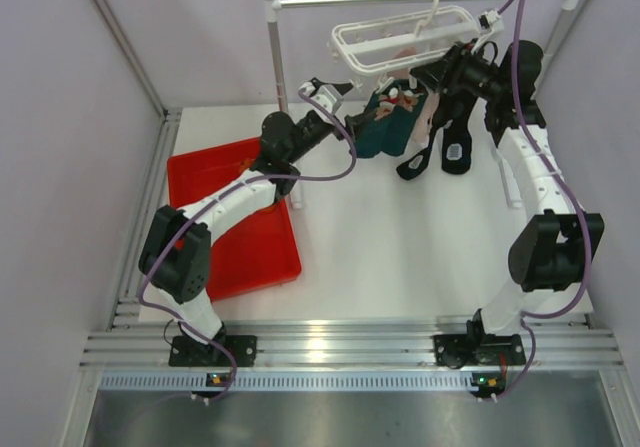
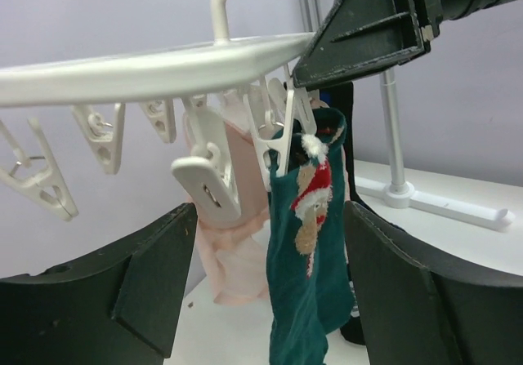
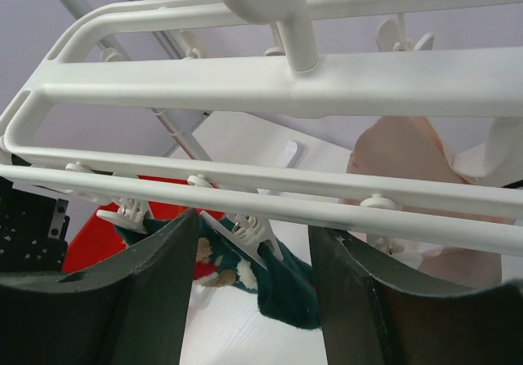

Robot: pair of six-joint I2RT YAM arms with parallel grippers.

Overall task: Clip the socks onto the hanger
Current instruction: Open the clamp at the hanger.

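Clearly, teal sock (image 2: 298,300) hangs clipped between wide left jaws, untouched; right jaws apart

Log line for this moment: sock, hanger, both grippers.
teal sock hanging from a hanger clip | left gripper open, fingers either side of sock | right gripper open, at hanger frame

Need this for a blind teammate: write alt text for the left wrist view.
A dark teal sock with a Santa-like patch hangs from a white clip under the white hanger frame, seen between the open dark fingers of the left pincer. A pale pink sock hangs behind it, and empty clips dangle to the left.
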